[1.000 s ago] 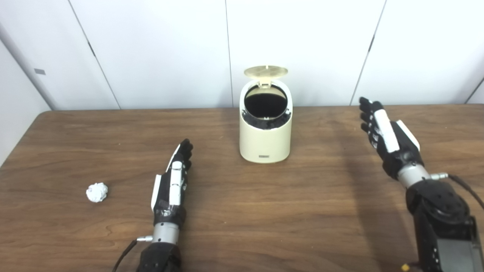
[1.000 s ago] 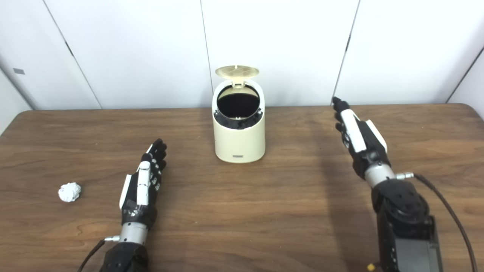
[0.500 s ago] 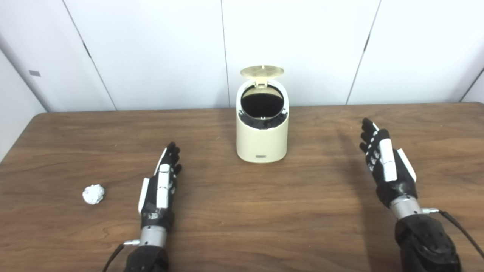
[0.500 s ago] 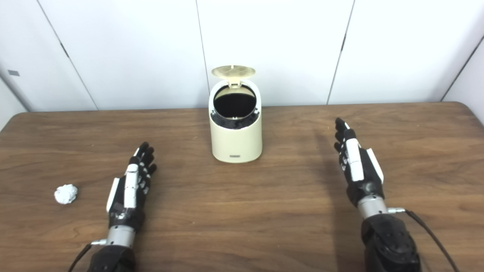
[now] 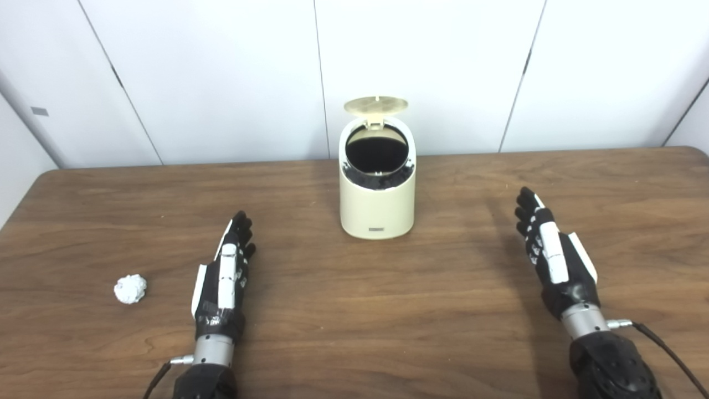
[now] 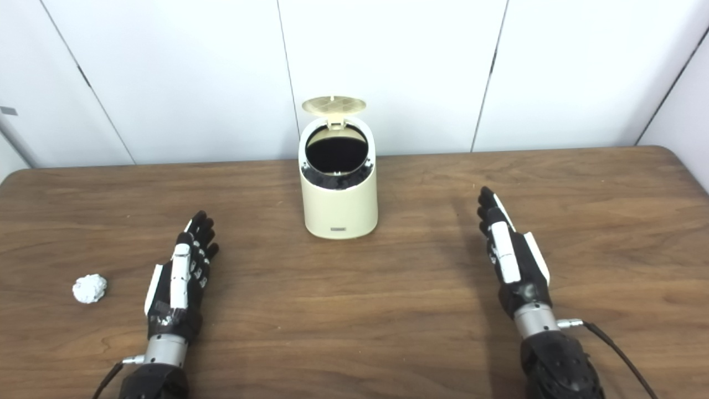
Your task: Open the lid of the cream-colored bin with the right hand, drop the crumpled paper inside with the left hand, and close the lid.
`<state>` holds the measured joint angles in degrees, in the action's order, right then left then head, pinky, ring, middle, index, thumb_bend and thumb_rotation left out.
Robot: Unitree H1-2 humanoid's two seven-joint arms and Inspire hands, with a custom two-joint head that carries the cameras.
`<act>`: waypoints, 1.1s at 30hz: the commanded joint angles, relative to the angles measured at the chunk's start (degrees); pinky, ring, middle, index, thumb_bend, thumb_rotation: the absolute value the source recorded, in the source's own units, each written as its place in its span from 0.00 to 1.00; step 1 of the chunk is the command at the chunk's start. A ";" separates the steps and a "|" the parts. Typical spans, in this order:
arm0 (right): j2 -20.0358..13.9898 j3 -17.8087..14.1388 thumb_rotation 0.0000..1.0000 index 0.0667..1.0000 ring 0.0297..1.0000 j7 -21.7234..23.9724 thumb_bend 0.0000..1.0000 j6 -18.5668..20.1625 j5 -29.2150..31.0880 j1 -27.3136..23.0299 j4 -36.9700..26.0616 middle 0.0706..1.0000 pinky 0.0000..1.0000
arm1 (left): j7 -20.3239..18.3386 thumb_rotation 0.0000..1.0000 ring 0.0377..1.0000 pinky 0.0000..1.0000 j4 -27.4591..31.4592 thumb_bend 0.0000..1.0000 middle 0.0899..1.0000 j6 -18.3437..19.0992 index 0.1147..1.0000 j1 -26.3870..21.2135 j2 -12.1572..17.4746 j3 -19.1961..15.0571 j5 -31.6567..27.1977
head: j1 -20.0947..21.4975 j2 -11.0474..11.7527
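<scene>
The cream-colored bin point(image 5: 377, 208) stands at the back middle of the table with its round lid point(image 5: 375, 105) tipped up and the dark inside showing. The crumpled white paper ball point(image 5: 130, 288) lies on the table at the front left. My left hand point(image 5: 222, 278) is held well above the table, open and empty, to the right of the paper and apart from it. My right hand point(image 5: 550, 256) is open and empty, fingers straight, at the front right, well away from the bin.
The brown wooden table point(image 5: 354, 332) spans the view, its back edge against white wall panels. A cable point(image 5: 667, 352) runs from my right wrist toward the bottom right corner.
My right hand has dropped and pulled back from beside the bin toward the front right. My left hand has moved a little to the left, toward the paper. The camera has shifted slightly to the right.
</scene>
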<state>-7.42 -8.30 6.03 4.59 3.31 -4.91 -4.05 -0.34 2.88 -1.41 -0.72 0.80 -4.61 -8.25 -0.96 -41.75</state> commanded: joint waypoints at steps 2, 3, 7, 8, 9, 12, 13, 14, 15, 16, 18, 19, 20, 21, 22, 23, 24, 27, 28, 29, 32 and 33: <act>-1.66 -1.01 1.00 0.98 0.99 -0.02 0.55 -3.85 1.42 -1.03 0.52 0.99 1.00 | 0.18 0.92 0.99 1.00 1.37 0.41 0.96 -0.77 0.97 0.01 -0.48 0.56 1.06 | -2.67 0.03; -1.90 -1.21 1.00 0.98 0.99 0.18 0.54 -3.91 1.90 -0.97 0.77 0.99 1.00 | 0.27 0.92 0.99 1.00 1.41 0.41 0.96 -0.73 0.97 0.05 -0.80 0.68 1.15 | -4.42 0.21; -3.16 -1.73 1.00 0.99 1.00 1.06 0.54 -5.30 3.87 -0.86 2.86 1.00 1.00 | 0.80 0.91 0.99 1.00 1.24 0.39 0.96 -1.31 0.97 0.17 -1.92 1.19 2.37 | -8.50 0.57; -3.39 -1.85 1.00 0.99 1.00 1.25 0.53 -5.63 4.29 -0.86 3.28 1.00 1.00 | 0.98 0.90 0.98 1.00 1.15 0.39 0.95 -1.41 0.97 0.18 -2.16 1.31 2.69 | -9.16 0.68; -3.75 -1.86 1.00 0.99 1.00 1.43 0.53 -6.33 4.42 -0.88 3.93 1.00 1.00 | 1.13 0.90 0.98 1.00 1.03 0.39 0.95 -1.48 0.97 0.17 -2.39 1.48 2.96 | -10.52 0.91; -4.36 -1.71 1.00 1.00 1.00 1.55 0.54 -6.93 4.84 -0.71 4.21 1.00 1.00 | 1.26 0.91 0.99 1.00 0.41 0.38 0.95 -2.46 0.97 0.10 -2.74 2.07 3.64 | -13.23 1.58; -4.41 -1.61 1.00 1.00 1.00 1.38 0.55 -6.79 4.79 -0.62 3.84 1.00 1.00 | 1.33 0.91 0.99 1.00 -0.06 0.38 0.95 -3.00 0.97 0.02 -2.86 2.19 3.85 | -14.00 1.78; -4.45 -1.48 1.00 1.00 1.00 1.23 0.55 -6.40 4.66 -0.52 3.26 1.00 1.00 | 1.52 0.90 0.98 1.00 -0.49 0.38 0.95 -3.41 0.96 -0.05 -2.99 2.27 4.15 | -14.47 1.93; -4.44 -1.38 1.00 1.00 1.00 1.09 0.56 -5.83 4.62 -0.47 2.58 1.00 1.00 | 1.74 0.90 0.98 1.00 -0.89 0.38 0.95 -3.68 0.96 -0.13 -3.13 2.36 4.48 | -15.42 2.20; -4.37 -1.37 1.00 1.00 1.00 1.01 0.57 -5.20 4.83 -0.49 2.01 1.00 1.00 | 1.93 0.89 0.98 1.00 -1.19 0.39 0.94 -3.77 0.95 -0.20 -3.29 2.41 4.68 | -16.13 2.39; -3.91 -1.43 1.00 0.99 1.00 0.53 0.56 -3.53 5.24 -0.47 0.27 0.99 1.00 | 2.24 0.88 0.98 1.00 -1.94 0.40 0.94 -4.13 0.95 -0.40 -3.62 2.50 5.03 | -17.51 3.13; -3.56 -1.53 1.00 0.97 0.99 0.25 0.55 -2.66 5.61 -0.51 -0.68 0.98 1.00 | 2.33 0.87 0.98 1.00 -2.47 0.40 0.94 -4.54 0.95 -0.53 -3.76 2.57 5.12 | -18.16 3.43; -3.33 -1.61 1.00 0.96 0.97 0.07 0.54 -2.02 5.84 -0.53 -1.33 0.97 1.00 | 2.39 0.87 0.98 1.00 -2.82 0.40 0.94 -4.86 0.95 -0.61 -3.84 2.62 5.19 | -18.16 3.43; -3.12 -1.70 1.00 0.96 0.97 -0.11 0.53 -1.46 6.08 -0.60 -1.88 0.96 1.00 | 2.46 0.87 0.98 1.00 -3.27 0.40 0.94 -5.22 0.95 -0.71 -3.94 2.69 5.33 | -19.41 4.00; -2.93 -1.68 1.00 0.94 0.96 -0.32 0.52 -0.77 6.15 -0.63 -2.75 0.95 0.99 | 2.58 0.86 0.98 1.00 -3.71 0.39 0.94 -5.59 0.95 -0.82 -4.00 2.80 5.73 | -20.02 4.30; -2.62 -1.65 1.00 0.94 0.95 -0.80 0.50 0.34 5.97 -0.61 -3.92 0.95 0.97 | 2.73 0.85 0.97 0.99 -4.07 0.40 0.94 -5.90 0.95 -0.91 -4.08 2.88 6.14 | -20.42 4.47; -2.32 -1.64 1.00 0.92 0.94 -1.29 0.49 1.49 5.80 -0.65 -4.99 0.93 0.95 | 2.91 0.84 0.97 0.99 -4.42 0.41 0.94 -6.26 0.94 -1.00 -4.17 2.97 6.63 | -20.92 4.73; -1.84 -1.17 1.00 0.92 0.93 -2.02 0.47 4.51 5.31 -0.49 -8.03 0.93 0.93 | 3.46 0.83 0.96 0.97 -5.43 0.45 0.93 -7.23 0.93 -1.22 -4.44 3.05 7.61 | -22.01 5.35; -1.91 -0.95 1.00 0.92 0.93 -2.13 0.46 4.89 4.94 -0.40 -8.49 0.93 0.93 | 3.62 0.83 0.97 0.98 -5.58 0.46 0.93 -7.32 0.94 -1.25 -4.50 3.07 7.81 | -22.01 5.35; -1.97 -0.83 1.00 0.92 0.93 -2.20 0.47 5.07 4.68 -0.34 -8.69 0.93 0.92 | 3.73 0.83 0.97 0.98 -5.69 0.48 0.93 -7.38 0.93 -1.27 -4.54 3.08 7.95 | -22.23 5.47; -2.10 -0.45 1.00 0.90 0.90 -2.82 0.50 5.02 3.04 -0.32 -8.83 0.91 0.86 | 4.28 0.82 0.96 0.98 -5.61 0.50 0.93 -6.95 0.93 -1.49 -4.37 3.08 8.89 | -22.46 5.94; -2.06 -0.37 1.00 0.89 0.90 -2.98 0.50 5.13 2.64 -0.34 -8.92 0.90 0.85 | 4.31 0.81 0.96 0.98 -5.48 0.50 0.93 -6.81 0.93 -1.57 -4.20 3.07 9.14 | -22.38 6.01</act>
<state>-8.92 -8.70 3.66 10.88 6.49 -4.15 -10.67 3.64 -0.49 -7.23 -2.72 -3.12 -2.04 0.12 -23.47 -35.77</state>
